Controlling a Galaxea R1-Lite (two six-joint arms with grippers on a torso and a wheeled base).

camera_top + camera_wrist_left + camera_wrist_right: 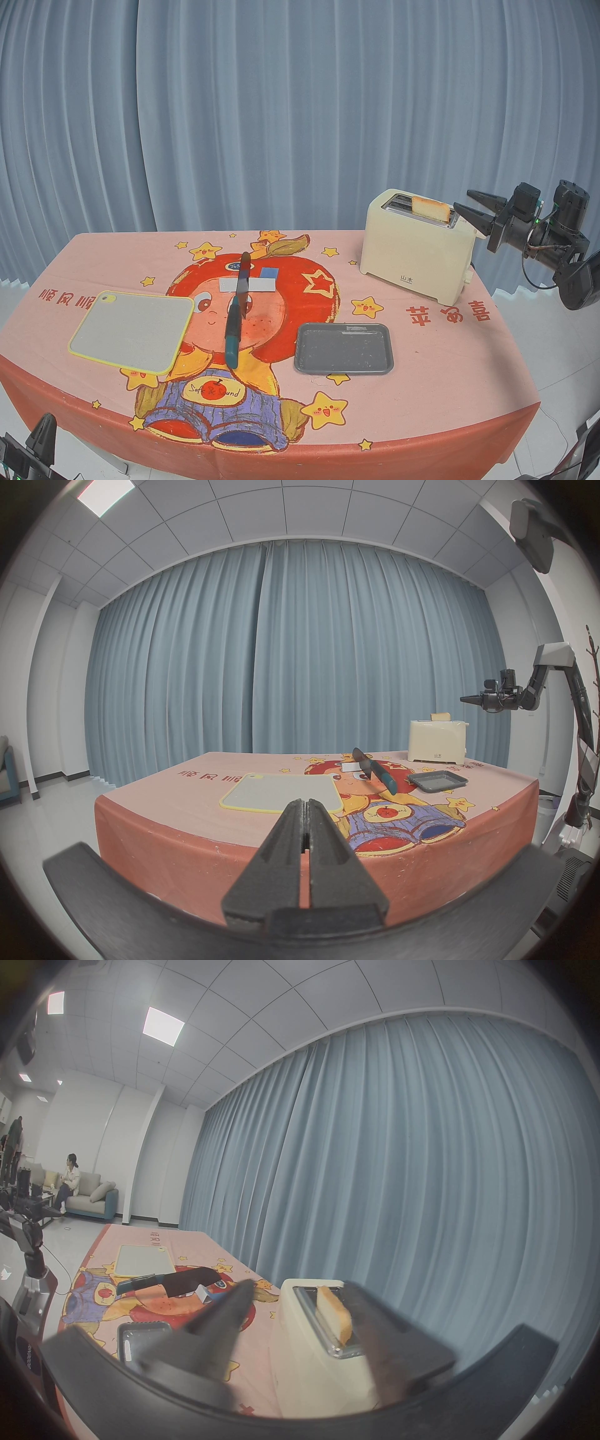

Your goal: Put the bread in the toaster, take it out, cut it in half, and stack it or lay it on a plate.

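You have open air to the right of the table, and that is where the right gripper hangs, off the table's right edge and level with the top of the toaster. Its jaws are spread wide and hold nothing. The tips point at the toaster's right end, near it but clear of it. In the right wrist view the two fingers frame the toaster with a broad gap between them. The toaster stands near the far right corner of the table, close to both the back edge and the right edge, with the blue curtain just behind. The bread stands upright in a slot at the toaster's right end, its upper part rising above the top. It is a pale slice with a golden-brown crust, whole and uncut. The left gripper sits low, off the near left corner of the table, its jaws pressed together on nothing. On the cloth, the cutting board lies to the left. The knife lies in the middle, its blade across a small white and blue rest and its teal handle toward the near edge. The dark grey tray lies right of the knife, well in front of the toaster.
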